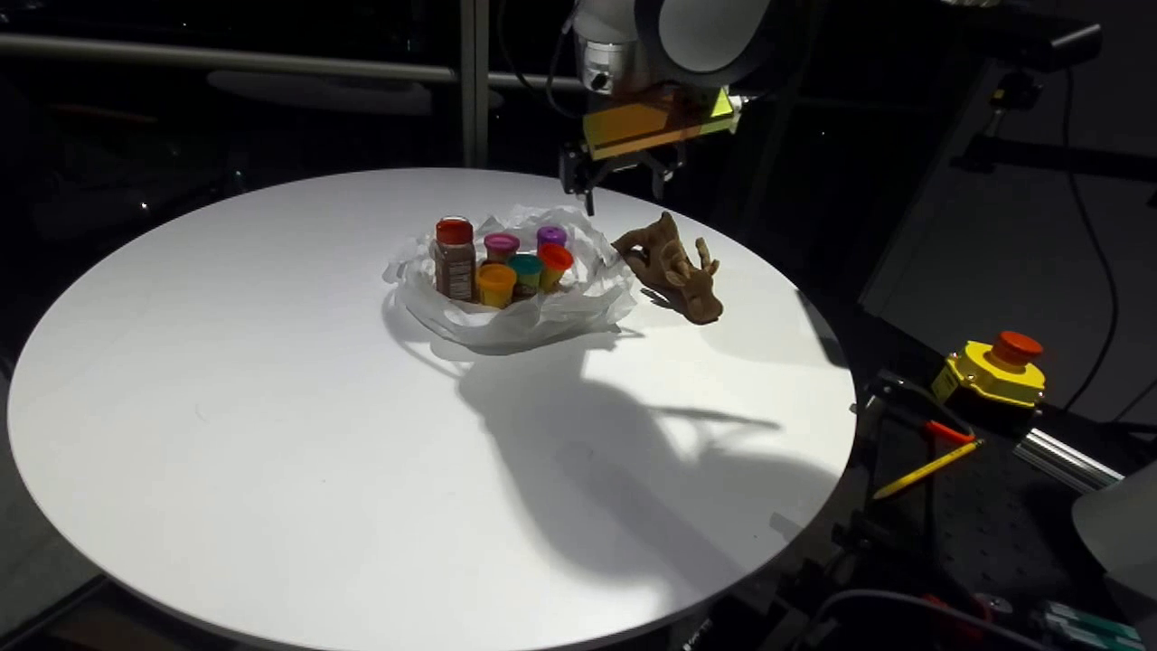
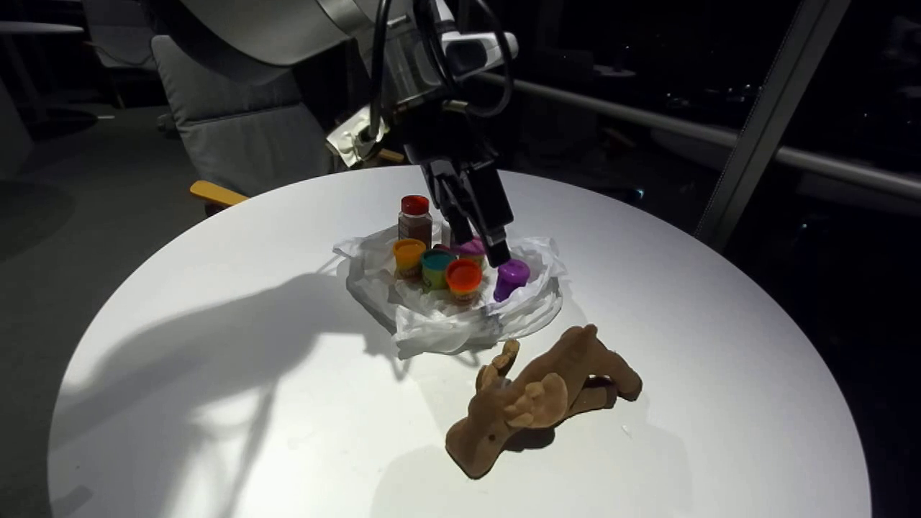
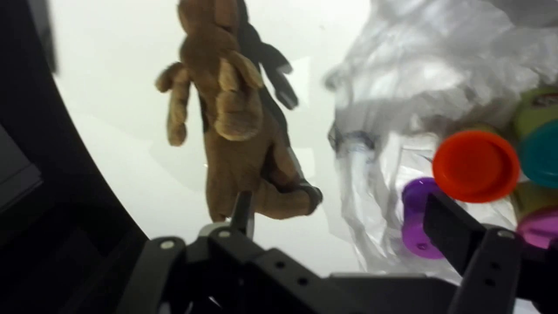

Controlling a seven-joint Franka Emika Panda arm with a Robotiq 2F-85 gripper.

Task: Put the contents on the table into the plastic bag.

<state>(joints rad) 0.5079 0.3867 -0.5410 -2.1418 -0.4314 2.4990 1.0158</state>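
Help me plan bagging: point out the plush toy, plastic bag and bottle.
Plush toy (image 3: pixel 236 158), in the wrist view: torso.
Plastic bag (image 1: pixel 506 329), in an exterior view: near wall.
Bottle (image 1: pixel 455 264), in an exterior view: body.

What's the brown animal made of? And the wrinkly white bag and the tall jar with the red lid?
The brown animal is probably soft plush: it looks fuzzy and dull in the wrist view. The white bag seems to be thin, slightly shiny plastic, all creased and cloudy. The tall jar looks smooth and clear, since brown shows through; plastic or glass, I can't tell.
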